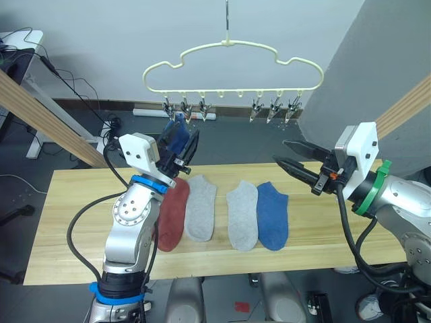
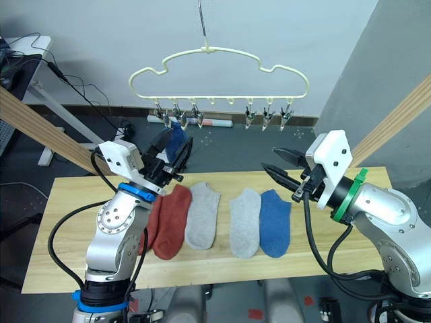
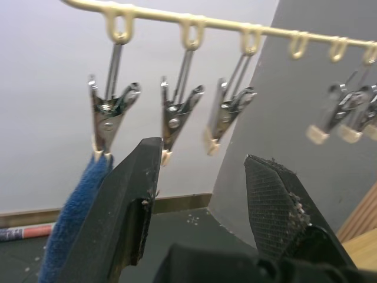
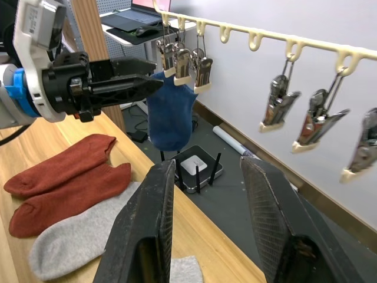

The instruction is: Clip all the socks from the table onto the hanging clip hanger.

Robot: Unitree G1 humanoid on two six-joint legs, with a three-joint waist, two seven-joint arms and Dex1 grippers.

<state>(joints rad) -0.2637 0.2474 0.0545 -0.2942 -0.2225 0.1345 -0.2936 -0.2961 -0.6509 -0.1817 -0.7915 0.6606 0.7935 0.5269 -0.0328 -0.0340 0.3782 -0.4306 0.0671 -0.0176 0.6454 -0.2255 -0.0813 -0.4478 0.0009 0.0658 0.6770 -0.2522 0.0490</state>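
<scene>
The cream clip hanger hangs above the far side of the table. One blue sock dangles from its leftmost clip. My left gripper is open and empty just below the left clips, and the blue sock hangs beside the outer face of one finger. On the table lie two rust-red socks, a grey sock, a second grey sock and a blue sock. My right gripper is open and empty above the table's right half, pointing left.
Slanted flat wooden planks stand at the left and right. A grey partition rises at the back right. A power strip and cables lie on the floor behind the table, and a desk stands at the far left.
</scene>
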